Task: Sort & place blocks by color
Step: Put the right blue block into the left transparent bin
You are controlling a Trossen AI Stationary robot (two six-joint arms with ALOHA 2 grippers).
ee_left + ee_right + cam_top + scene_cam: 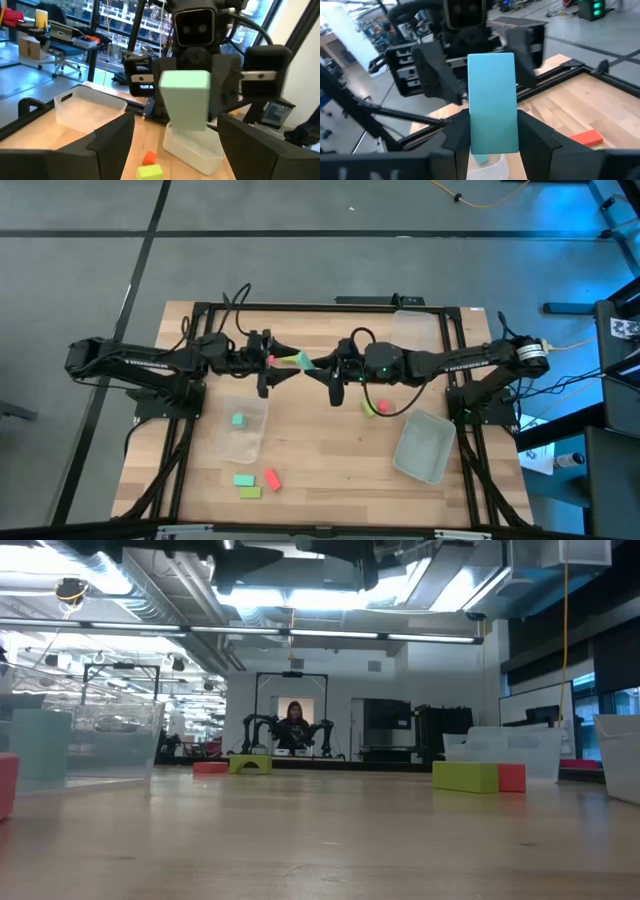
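A teal-green block (300, 360) hangs in mid-air over the middle of the table, between my two grippers. My right gripper (322, 365) comes from the table's right and is shut on it. My left gripper (278, 362) faces it from the table's left and is open. In the left wrist view its fingers (107, 142) stand on either side of the block (185, 100), apart from it. Another teal block (238, 420) lies in a clear tub (245, 442). A lime block (370, 409) and a red block (384, 407) lie together on the wood. A teal (243, 479), a lime (250, 492) and a red block (271, 478) lie near the near edge. My right gripper (492, 127) pinches the teal block by the end nearest to it (492, 142), between its two fingers (457, 135). The fingers come level from the table's right and lie along the block. The block is lifted clear, and its free end (491, 65) points toward the left gripper.
A second clear tub (425, 445) sits tilted at the near right, and a third (420, 325) at the far right corner. A black frame (200, 308) borders the table. In the low view, room equipment and a distant person show beyond the table.
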